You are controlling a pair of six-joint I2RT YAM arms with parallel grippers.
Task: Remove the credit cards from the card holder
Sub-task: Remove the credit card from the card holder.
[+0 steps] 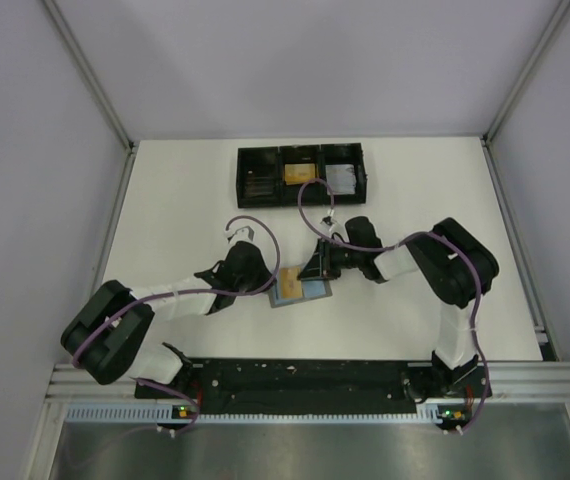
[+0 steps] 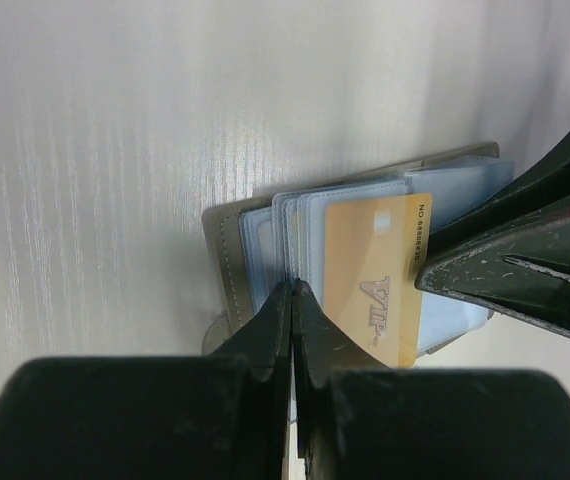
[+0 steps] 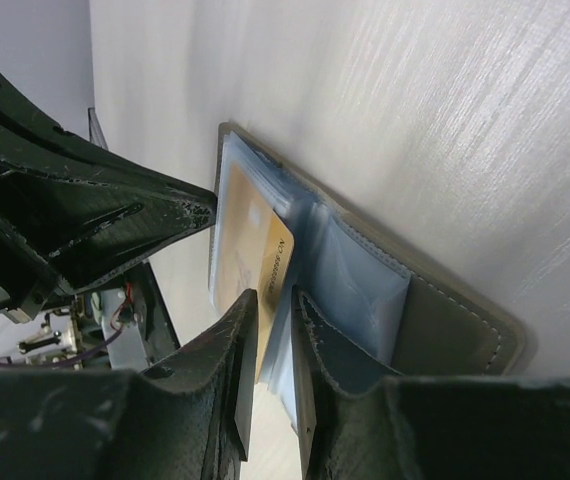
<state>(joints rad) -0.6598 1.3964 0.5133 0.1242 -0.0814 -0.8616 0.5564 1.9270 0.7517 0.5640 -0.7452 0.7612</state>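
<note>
The grey card holder lies open on the table, its light blue sleeves up. It also shows in the left wrist view and the right wrist view. A gold credit card marked VIP sticks partly out of a sleeve and shows in the top view. My left gripper is shut on the edge of a blue sleeve, at the holder's left. My right gripper is part open at the gold card's end, at the holder's right.
A black three-compartment tray stands at the back. A gold card is in its middle compartment and a silvery-grey card in its right one. Metal rails border the table. Cables loop over both arms.
</note>
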